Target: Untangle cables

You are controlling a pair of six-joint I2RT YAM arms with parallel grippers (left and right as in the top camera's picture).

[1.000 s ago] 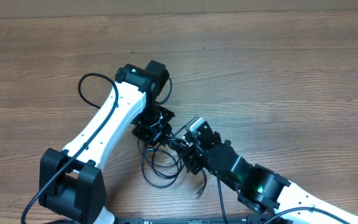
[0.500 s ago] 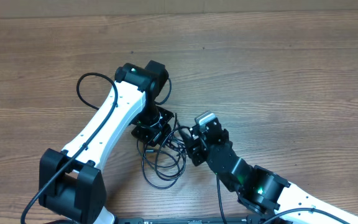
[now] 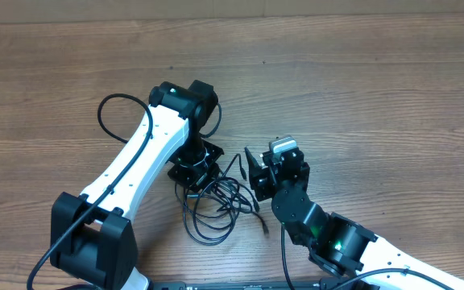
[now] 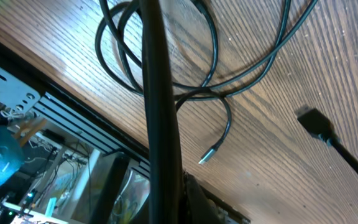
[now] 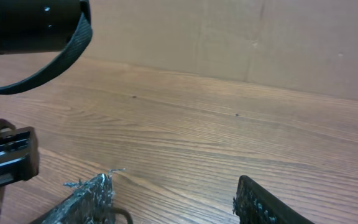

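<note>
The cables (image 3: 212, 205) lie as a small tangle of thin black loops on the wooden table (image 3: 377, 97) between the two arms. My left gripper (image 3: 193, 171) is shut at the top of the tangle, and strands run up into it. In the left wrist view its dark fingers (image 4: 157, 124) cross the loops (image 4: 166, 56), and a loose plug end (image 4: 207, 155) rests on the wood. My right gripper (image 3: 266, 159) hangs open just right of the tangle, apart from it. Only bare wood shows between its fingertips (image 5: 171, 182).
A second, blockier plug (image 4: 316, 121) lies to the right in the left wrist view. A loose cable tip (image 3: 263, 225) points toward the table's front edge. The left arm's own thick black cable (image 3: 115, 121) loops out to its left.
My right gripper has opened a little wider and drawn up and to the right, out of the tangle. The loops have slackened. The left gripper stays shut, barely shifted.
</note>
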